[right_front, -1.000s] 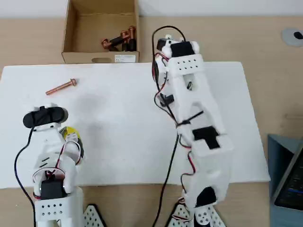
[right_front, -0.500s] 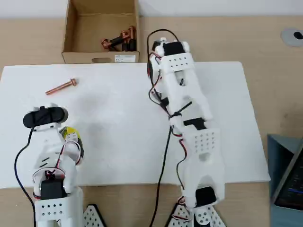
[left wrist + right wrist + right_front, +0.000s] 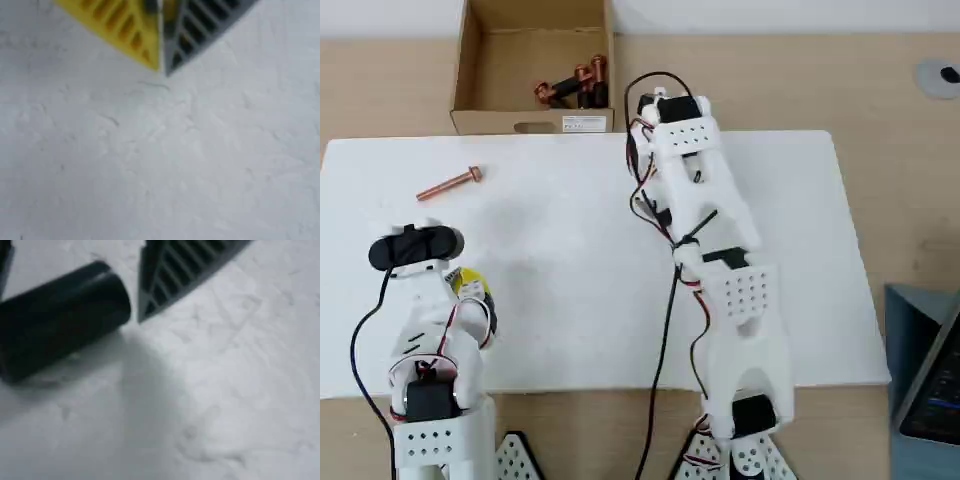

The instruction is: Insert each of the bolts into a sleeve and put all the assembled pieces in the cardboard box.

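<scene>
Closing your wide-spread right jaws off-centre may squirt the black cylindrical sleeve (image 3: 60, 315) away; left jaws sit pinched together, empty.

Robotics lab bench: wooden table (image 3: 900, 100), white mat (image 3: 560, 280), laptop (image 3: 925, 390) at the edge, loose cables (image 3: 666, 340).
</scene>
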### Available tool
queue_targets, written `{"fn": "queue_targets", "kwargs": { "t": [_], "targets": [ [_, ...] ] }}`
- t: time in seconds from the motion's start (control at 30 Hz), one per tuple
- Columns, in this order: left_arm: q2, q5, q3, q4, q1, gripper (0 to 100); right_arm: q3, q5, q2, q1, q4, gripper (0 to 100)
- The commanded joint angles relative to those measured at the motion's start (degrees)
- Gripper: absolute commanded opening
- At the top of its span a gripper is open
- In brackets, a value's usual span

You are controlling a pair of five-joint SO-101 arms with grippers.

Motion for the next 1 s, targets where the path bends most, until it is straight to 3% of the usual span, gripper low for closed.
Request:
{"fn": "queue_targets", "kwargs": {
  "t": [0.0,0.97],
  "targets": [
    [-0.6,0.2,0.8,-0.8,-0.4,0,-3.0,-0.3,-0.3,-0.5,-1.3,20.3],
    [-0.6,0.2,0.8,-0.8,-0.3,0,-6.6,-1.1,4.1,4.3,-1.9,20.0]
  ]
}}
